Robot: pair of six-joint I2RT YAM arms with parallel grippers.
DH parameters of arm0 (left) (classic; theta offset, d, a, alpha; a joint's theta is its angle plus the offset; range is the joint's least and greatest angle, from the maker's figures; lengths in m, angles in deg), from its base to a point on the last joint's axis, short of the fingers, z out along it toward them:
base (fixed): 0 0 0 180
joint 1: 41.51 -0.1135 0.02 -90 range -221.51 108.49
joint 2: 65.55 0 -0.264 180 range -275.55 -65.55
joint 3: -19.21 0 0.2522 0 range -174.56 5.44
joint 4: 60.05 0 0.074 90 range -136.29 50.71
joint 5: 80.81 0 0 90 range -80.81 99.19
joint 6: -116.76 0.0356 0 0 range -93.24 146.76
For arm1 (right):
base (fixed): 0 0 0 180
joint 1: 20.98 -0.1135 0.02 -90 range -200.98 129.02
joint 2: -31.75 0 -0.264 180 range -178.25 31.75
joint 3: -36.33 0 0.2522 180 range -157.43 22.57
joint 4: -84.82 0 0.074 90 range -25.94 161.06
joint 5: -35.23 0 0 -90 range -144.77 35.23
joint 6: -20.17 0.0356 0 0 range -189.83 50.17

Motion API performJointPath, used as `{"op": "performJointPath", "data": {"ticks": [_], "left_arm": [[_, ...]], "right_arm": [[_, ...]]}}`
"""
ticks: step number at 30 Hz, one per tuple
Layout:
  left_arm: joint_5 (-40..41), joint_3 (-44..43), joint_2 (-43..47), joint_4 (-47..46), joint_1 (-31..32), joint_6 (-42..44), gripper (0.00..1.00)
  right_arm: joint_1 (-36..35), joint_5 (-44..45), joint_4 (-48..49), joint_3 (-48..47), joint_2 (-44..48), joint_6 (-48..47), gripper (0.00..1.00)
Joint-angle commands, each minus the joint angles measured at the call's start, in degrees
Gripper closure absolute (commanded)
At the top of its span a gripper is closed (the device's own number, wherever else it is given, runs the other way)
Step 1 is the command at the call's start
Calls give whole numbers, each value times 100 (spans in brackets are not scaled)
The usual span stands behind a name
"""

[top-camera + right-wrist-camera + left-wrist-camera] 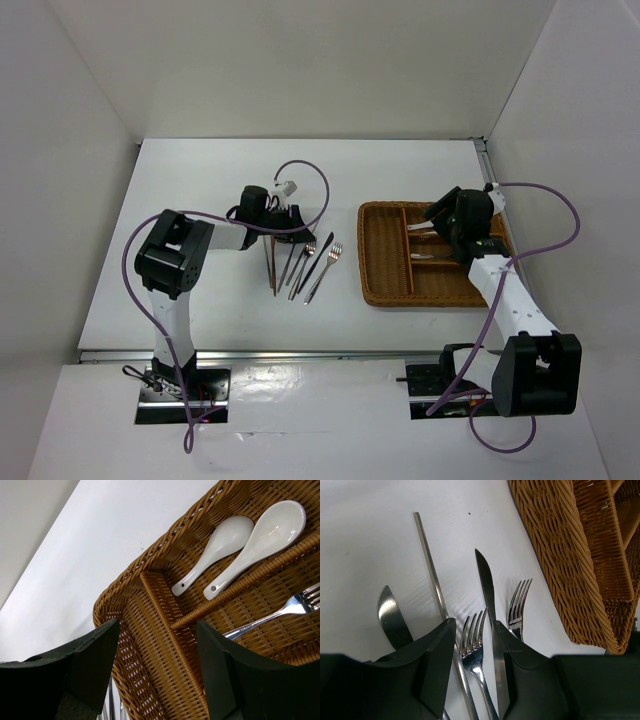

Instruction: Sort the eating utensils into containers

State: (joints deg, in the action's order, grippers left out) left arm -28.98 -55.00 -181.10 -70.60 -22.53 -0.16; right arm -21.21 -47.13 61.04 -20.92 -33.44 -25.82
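Loose eating utensils lie in a fan on the white table, left of the brown wicker tray. My left gripper is low over them and open. A silver fork lies between its fingers, a metal chopstick runs by the left finger, and a knife by the right one. A second fork lies beyond. My right gripper hangs open and empty above the tray. In the tray's compartments lie two white spoons and a fork.
The tray's woven wall rises close to the right of the left gripper. Another rounded metal blade lies left of the left finger. White walls enclose the table on three sides.
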Motion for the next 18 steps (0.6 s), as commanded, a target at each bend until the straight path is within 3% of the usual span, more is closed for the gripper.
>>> {"op": "performJointPath", "data": {"ticks": [1, 18], "left_arm": [[-261, -2, 146, -328, 9, 213, 52], [-533, -55, -82, -434, 9, 213, 58]], "right_arm": [[5, -26, 273, 51, -38, -68, 30], [5, -26, 325, 51, -38, -68, 30]]}}
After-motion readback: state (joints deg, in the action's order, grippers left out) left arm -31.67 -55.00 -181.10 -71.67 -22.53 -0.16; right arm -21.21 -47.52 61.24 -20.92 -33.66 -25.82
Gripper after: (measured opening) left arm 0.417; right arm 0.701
